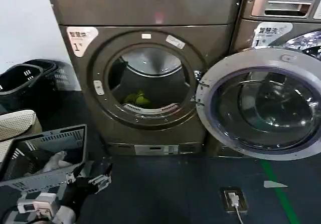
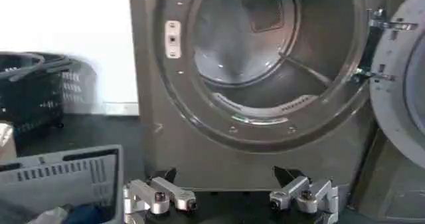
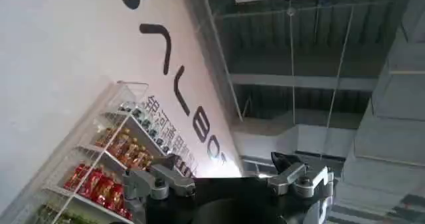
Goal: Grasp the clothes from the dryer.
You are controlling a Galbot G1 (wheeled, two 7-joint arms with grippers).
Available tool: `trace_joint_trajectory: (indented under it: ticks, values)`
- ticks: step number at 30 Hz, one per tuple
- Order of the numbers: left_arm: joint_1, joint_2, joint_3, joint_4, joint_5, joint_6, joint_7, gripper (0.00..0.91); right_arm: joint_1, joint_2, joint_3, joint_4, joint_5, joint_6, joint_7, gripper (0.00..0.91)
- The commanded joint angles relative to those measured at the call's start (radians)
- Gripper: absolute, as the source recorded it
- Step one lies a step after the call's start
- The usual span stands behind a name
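Yellow-green and limp, the clothes (image 1: 137, 99) lie in a small heap on the drum floor of the dryer (image 1: 145, 73), just behind the porthole's lower rim, with the door (image 1: 261, 103) swung wide. I judge them light and soft, so I would pinch the top of the bunch. My left gripper (image 2: 232, 202) hangs low before the machine, jaws spread and empty, beside the grey basket (image 1: 45, 156). My right gripper (image 3: 229, 182) points upward, also spread and empty.
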Motion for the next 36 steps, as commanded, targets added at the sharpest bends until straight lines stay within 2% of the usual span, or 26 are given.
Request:
trace_joint_trajectory:
  ticks: [1,15,22,36]
  values:
    - [0.006,-0.008,0.011,-0.004,0.009,0.049,0.001,0.907,0.001,0.001,-0.001,0.001,0.003,0.002,-0.001,0.907]
    - [0.007,0.0,0.008,-0.007,0.008,0.049,0.003,0.907,-0.002,0.006,0.0,0.008,0.012,0.005,-0.003,0.907]
    - [0.008,0.003,0.016,-0.005,0.009,0.049,0.003,0.907,-0.009,0.01,0.0,0.007,0.027,0.039,-0.01,0.907]
    - [-0.017,0.023,0.027,0.013,0.011,0.049,0.009,0.907,-0.01,0.011,0.006,0.006,0.044,0.052,-0.013,0.907]
